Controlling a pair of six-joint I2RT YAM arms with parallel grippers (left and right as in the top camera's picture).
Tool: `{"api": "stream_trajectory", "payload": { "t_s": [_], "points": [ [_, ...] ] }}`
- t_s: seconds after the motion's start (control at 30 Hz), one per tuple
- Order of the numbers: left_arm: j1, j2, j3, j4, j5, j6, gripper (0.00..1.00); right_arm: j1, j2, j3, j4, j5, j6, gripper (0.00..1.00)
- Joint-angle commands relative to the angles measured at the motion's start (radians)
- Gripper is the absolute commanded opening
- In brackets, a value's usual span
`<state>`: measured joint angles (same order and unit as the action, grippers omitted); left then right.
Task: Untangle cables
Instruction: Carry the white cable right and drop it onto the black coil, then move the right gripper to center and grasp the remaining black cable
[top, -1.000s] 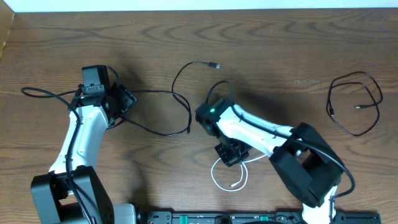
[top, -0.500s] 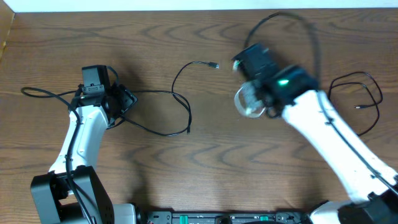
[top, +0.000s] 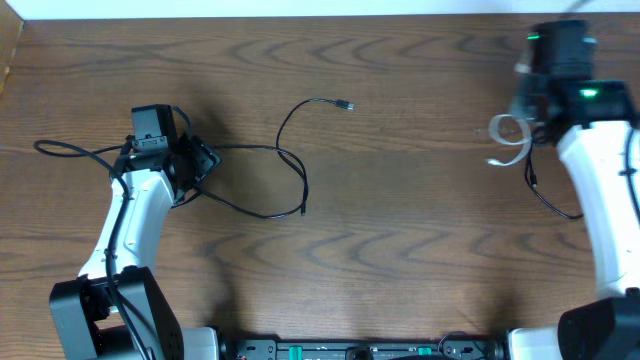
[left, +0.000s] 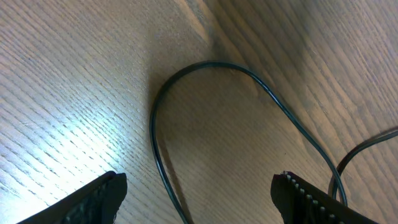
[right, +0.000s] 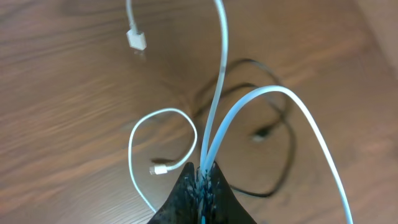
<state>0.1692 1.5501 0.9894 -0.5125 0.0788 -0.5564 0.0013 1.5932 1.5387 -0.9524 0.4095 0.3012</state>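
Note:
My right gripper (top: 527, 112) is shut on the white cable (top: 508, 138) and holds its loops in the air at the far right; in the right wrist view the fingers (right: 203, 176) pinch several white strands (right: 217, 93), plug ends dangling. A black cable (top: 290, 165) lies in loose curves across the left middle of the table, its plug (top: 345, 104) to the upper right. My left gripper (top: 195, 165) is open over one end of it; in the left wrist view a loop of the black cable (left: 186, 81) lies between the open fingers (left: 199, 193).
Another black cable (top: 545, 195) lies at the right edge, partly under my right arm; it shows below the white strands in the right wrist view (right: 283, 134). A thick black arm wire (top: 60, 150) trails left of my left arm. The table's front rail (top: 360, 350) runs along the bottom.
My right arm has lifted the white cable from the front middle of the table and swung it up to the far right. The left arm and black cable have not moved.

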Motion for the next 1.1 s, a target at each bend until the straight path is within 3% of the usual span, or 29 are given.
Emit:
{"api": "stream_trajectory", "payload": {
  "t_s": [0.0, 0.23, 0.53, 0.6, 0.63, 0.7, 0.73, 0.8, 0.93, 1.0, 1.07],
  "points": [
    [0.005, -0.009, 0.011, 0.001, -0.013, -0.002, 0.8, -0.11, 0.005, 0.004, 0.004, -0.011, -0.01, 0.01],
    [0.005, -0.009, 0.01, 0.001, -0.013, -0.002, 0.79, -0.253, 0.03, 0.003, 0.026, -0.161, -0.01, 0.01],
    [0.005, -0.009, 0.01, 0.001, -0.013, -0.002, 0.8, -0.288, 0.102, 0.003, 0.034, -0.196, -0.01, 0.01],
    [0.005, -0.009, 0.01, 0.001, -0.013, -0.002, 0.79, -0.288, 0.123, 0.003, 0.036, -0.201, -0.01, 0.17],
    [0.005, -0.009, 0.01, 0.001, -0.013, -0.002, 0.79, -0.288, 0.135, 0.003, 0.036, -0.211, -0.01, 0.31],
    [0.005, -0.009, 0.01, 0.001, -0.013, -0.002, 0.79, -0.288, 0.154, 0.003, 0.035, -0.244, -0.01, 0.72],
    [0.005, -0.009, 0.01, 0.001, -0.013, -0.002, 0.79, -0.288, 0.164, 0.003, 0.034, -0.266, -0.011, 0.81],
    [0.005, -0.009, 0.01, 0.001, -0.013, -0.002, 0.8, -0.288, 0.182, 0.003, 0.033, -0.31, -0.011, 0.89],
    [0.005, -0.009, 0.01, 0.001, -0.013, -0.002, 0.79, -0.284, 0.22, 0.003, 0.024, -0.449, -0.019, 0.93],
    [0.005, -0.009, 0.01, 0.001, -0.013, -0.002, 0.79, -0.275, 0.241, 0.003, 0.02, -0.552, -0.078, 0.93],
    [0.005, -0.009, 0.01, 0.001, -0.013, -0.002, 0.79, -0.26, 0.261, 0.003, 0.014, -0.64, -0.137, 0.86]
  ]
}}
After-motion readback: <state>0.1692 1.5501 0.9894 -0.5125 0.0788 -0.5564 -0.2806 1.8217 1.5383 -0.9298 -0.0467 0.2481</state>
